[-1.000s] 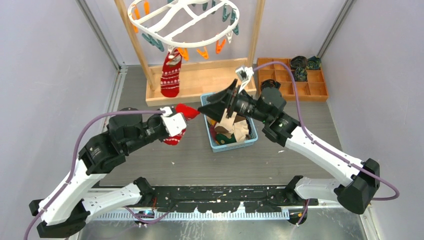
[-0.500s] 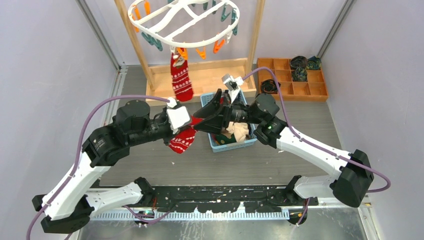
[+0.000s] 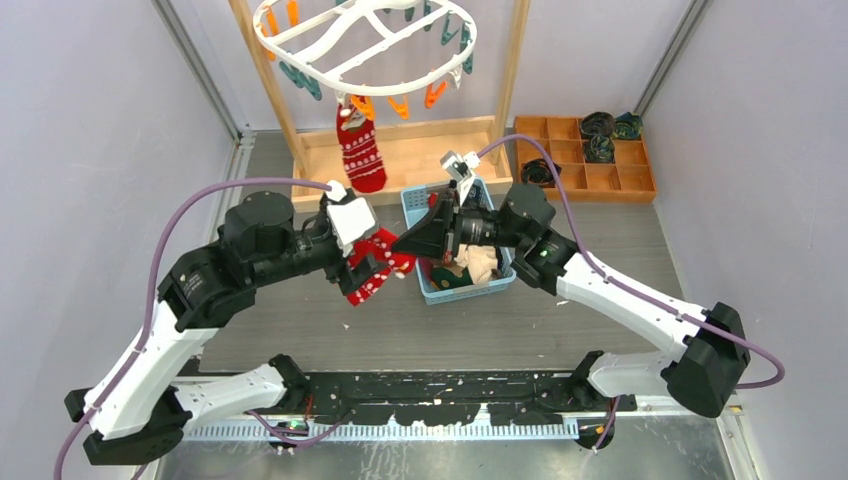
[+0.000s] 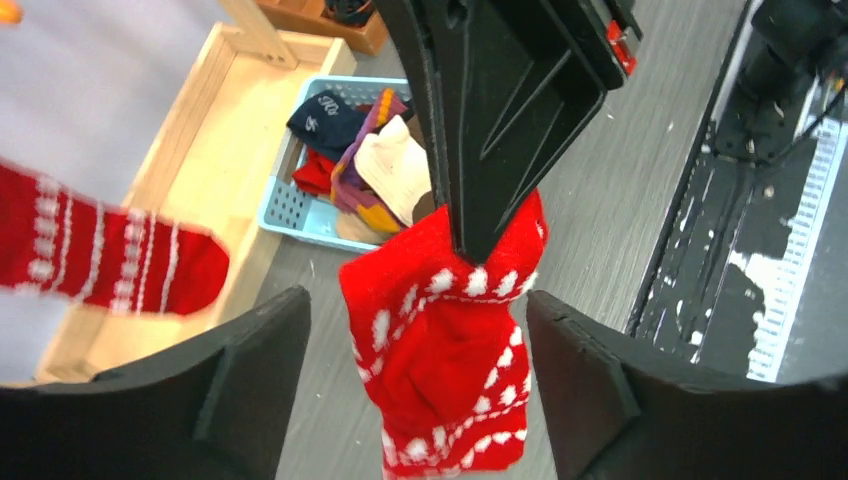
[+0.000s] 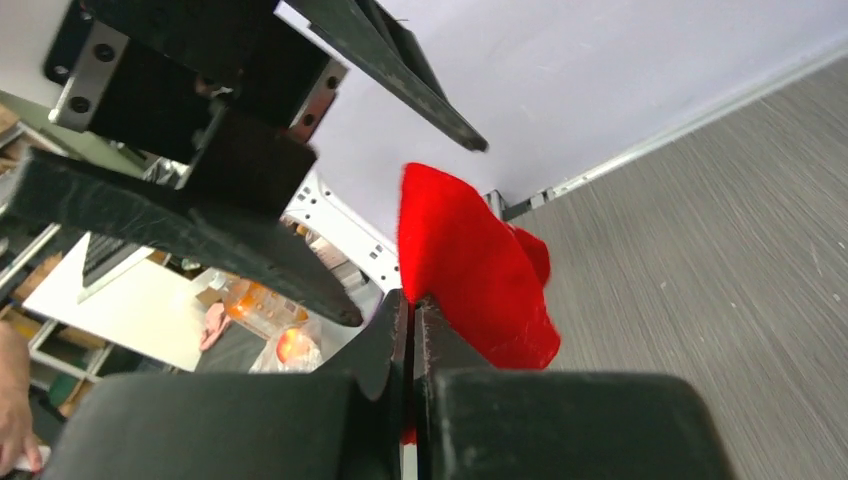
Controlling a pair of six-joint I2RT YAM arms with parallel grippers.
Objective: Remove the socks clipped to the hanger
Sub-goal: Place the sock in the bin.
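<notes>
Beside the blue basket point(image 4: 290, 210), limp red sock point(image 4: 440, 370), white-dotted.

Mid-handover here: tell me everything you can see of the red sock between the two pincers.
The red sock looks like soft knit fabric, bright red with bands of white dots. It hangs limp over the grey table, just beside the blue basket. Its top end is bunched where the right pincer is shut on it. The left pincer stands open, one finger on either side of the sock, apparently not touching it.
</notes>
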